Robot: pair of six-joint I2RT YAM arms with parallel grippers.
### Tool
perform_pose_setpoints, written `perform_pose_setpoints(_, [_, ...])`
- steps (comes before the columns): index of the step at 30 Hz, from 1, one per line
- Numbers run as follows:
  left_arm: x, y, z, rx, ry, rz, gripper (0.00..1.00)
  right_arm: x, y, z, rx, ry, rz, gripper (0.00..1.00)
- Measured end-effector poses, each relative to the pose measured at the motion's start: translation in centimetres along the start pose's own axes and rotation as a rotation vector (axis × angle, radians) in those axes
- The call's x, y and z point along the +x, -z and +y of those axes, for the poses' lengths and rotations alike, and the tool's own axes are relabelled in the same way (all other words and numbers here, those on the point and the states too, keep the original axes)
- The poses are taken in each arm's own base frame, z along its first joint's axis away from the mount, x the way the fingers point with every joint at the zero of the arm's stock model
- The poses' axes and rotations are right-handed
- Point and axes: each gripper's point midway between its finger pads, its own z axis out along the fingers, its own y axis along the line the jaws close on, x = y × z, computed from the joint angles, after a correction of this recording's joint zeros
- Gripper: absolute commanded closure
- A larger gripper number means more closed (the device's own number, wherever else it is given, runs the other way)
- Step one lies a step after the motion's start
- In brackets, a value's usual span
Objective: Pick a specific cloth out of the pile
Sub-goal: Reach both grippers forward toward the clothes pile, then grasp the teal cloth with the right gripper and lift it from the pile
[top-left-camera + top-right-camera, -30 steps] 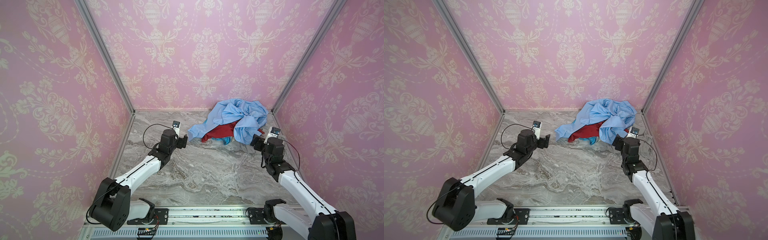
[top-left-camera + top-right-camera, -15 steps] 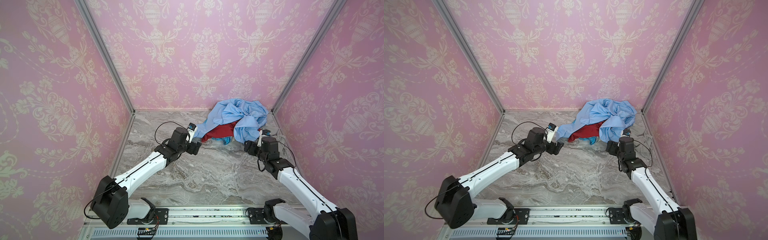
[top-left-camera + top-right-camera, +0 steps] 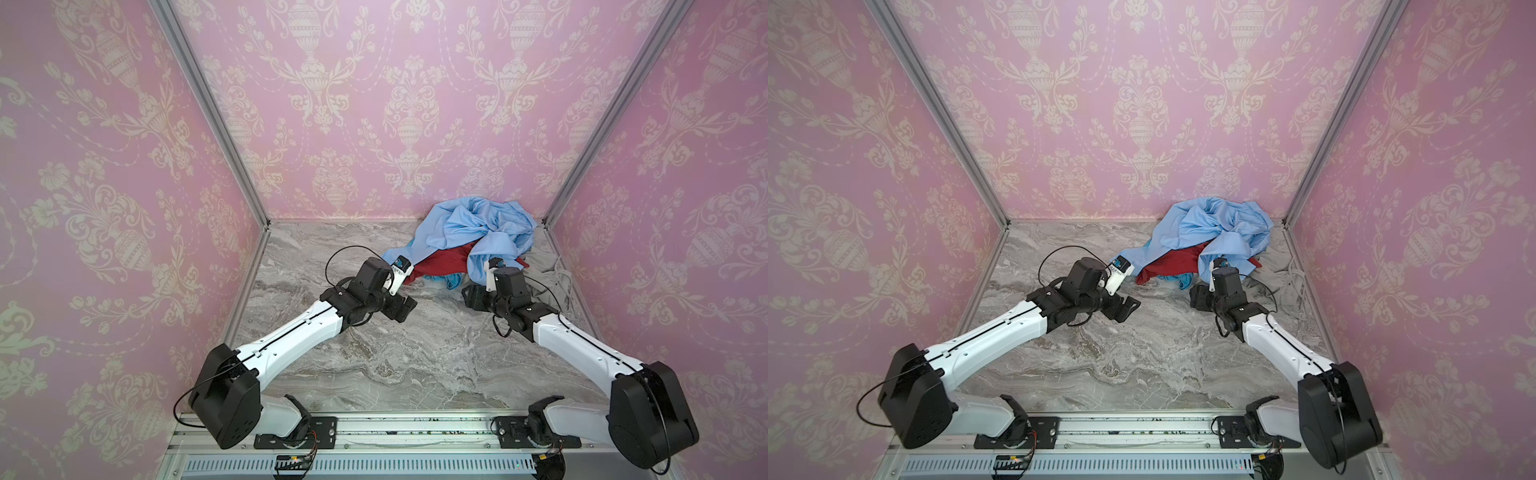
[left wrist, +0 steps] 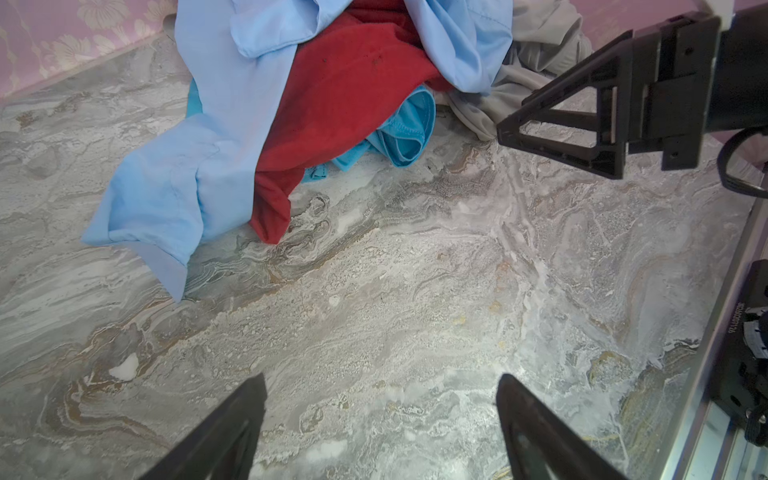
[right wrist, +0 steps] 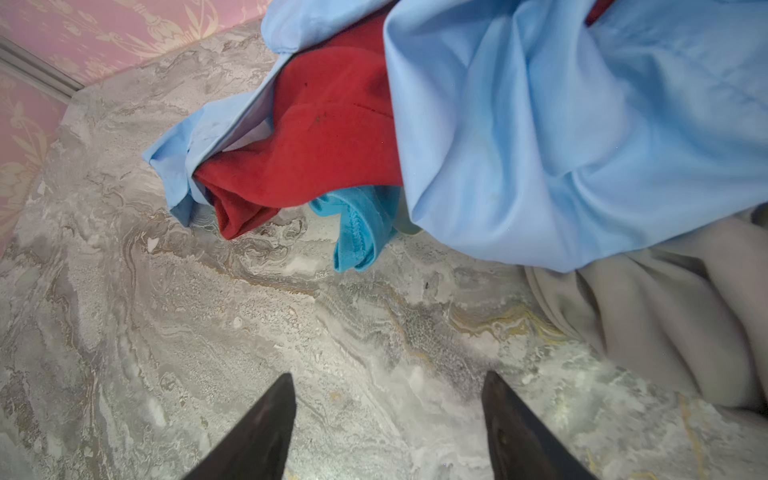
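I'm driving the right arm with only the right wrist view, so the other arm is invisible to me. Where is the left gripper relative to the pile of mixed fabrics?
Observer: In both top views the left gripper hangs over the grey marble tabletop, short of the pile and apart from it.
Operator: Holding anything?
Observer: No. The left wrist view shows its jaws apart, only marble between them.
Operator: Where does the pile sit?
Observer: In the far right corner, by the pink patterned back wall.
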Motion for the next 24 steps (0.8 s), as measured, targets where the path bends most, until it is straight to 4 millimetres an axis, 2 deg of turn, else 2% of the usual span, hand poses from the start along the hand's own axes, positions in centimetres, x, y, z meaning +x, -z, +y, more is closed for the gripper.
perform_pose_setpoints(9, [0.5,-0.1,0.0,0.002,-0.025,0.029,0.10,0.8,-3.6,1.6,-0.014,0.038,0.062,0.41])
perform_pose_setpoints(15, [0.5,-0.1,0.0,0.001,-0.042,0.032,0.10,0.1,-5.7,2.3,-0.005,0.050,0.077,0.47])
perform_pose_setpoints(22, [0.6,-0.2,0.0,0.001,-0.059,0.032,0.09,-0.8,-8.4,2.0,0.043,0.069,0.090,0.54])
perform_pose_setpoints(24, [0.6,-0.2,0.0,0.001,-0.062,0.033,0.09,-1.1,-9.1,1.9,0.058,0.073,0.089,0.59])
